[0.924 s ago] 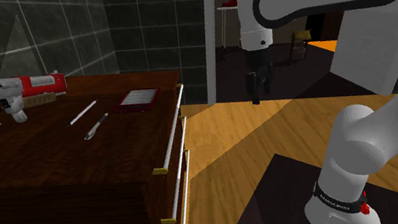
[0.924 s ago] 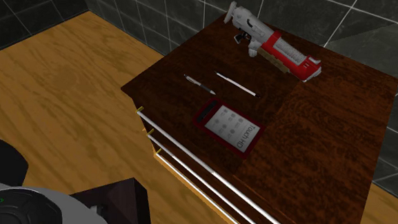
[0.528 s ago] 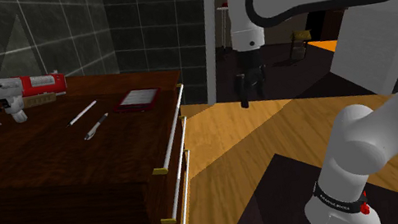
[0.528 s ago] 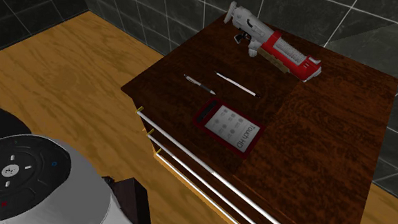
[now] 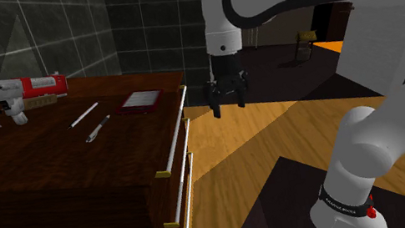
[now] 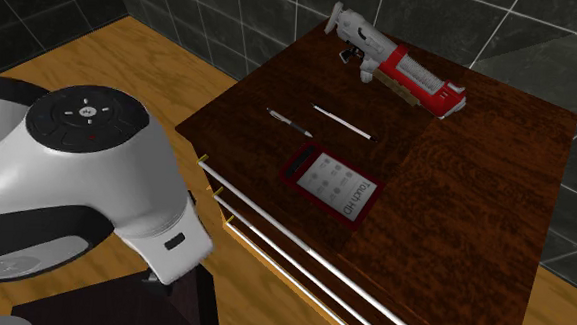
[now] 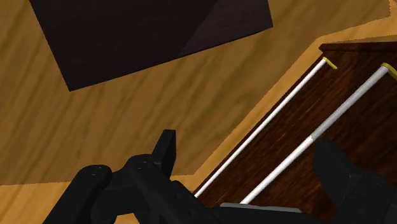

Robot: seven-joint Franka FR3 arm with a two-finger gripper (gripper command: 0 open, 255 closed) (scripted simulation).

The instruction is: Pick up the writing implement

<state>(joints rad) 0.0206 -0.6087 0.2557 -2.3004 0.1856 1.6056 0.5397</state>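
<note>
pen (image 5: pixel 97 129) lies untouched on the dresser (image 5: pixel 50 172) top, set back from the drawer-front edge, just beside a thin white stick (image 5: pixel 83 114) and near a red-framed pad (image 5: pixel 138 101). over the last second the arm has swung in from above the wooden floor (image 5: pixel 234 159) toward that edge. its end effector (image 5: pixel 228 103) now hangs just outside the drawer front, fingers spread and empty, looking down at the drawer handles (image 7: pixel 273 149). the approach looks about half made, with the dresser top yet to be crossed.
</note>
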